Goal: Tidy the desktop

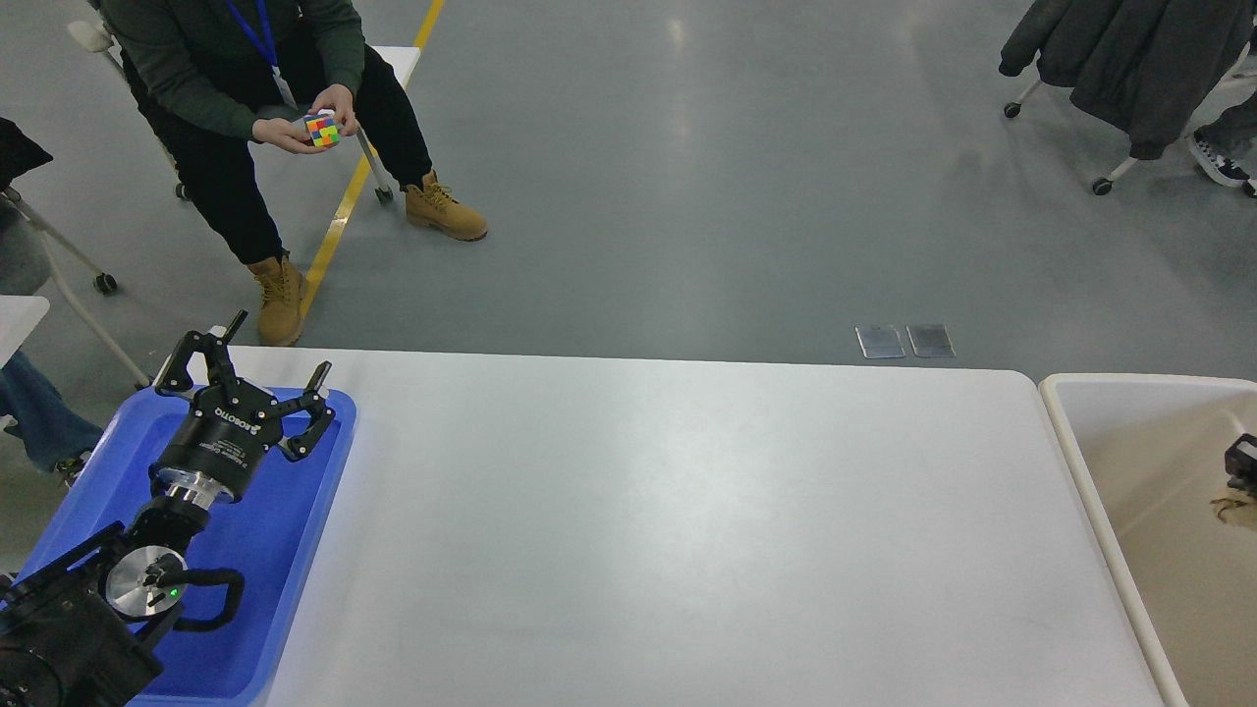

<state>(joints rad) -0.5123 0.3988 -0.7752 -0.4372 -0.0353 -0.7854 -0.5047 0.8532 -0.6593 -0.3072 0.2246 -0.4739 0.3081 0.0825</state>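
Note:
The desktop [638, 511] is a wide white tabletop with rounded corners and fills the middle of the head view; nothing lies on its bare surface. My left gripper [281, 344] is open and empty, held above the far end of a blue plastic tray [285, 550] at the desktop's left end. A small dark part [1243, 462] shows at the right edge over a beige bin [1070, 462]; it may be my right gripper, and its fingers cannot be told apart. A small brownish thing [1233, 509] shows just below it, over the bin.
A seated person [245, 88] beyond the table's far left corner holds a coloured puzzle cube [321, 130]. A wheeled chair with dark coats [1129, 59] stands at the far right. Grey floor lies beyond the table.

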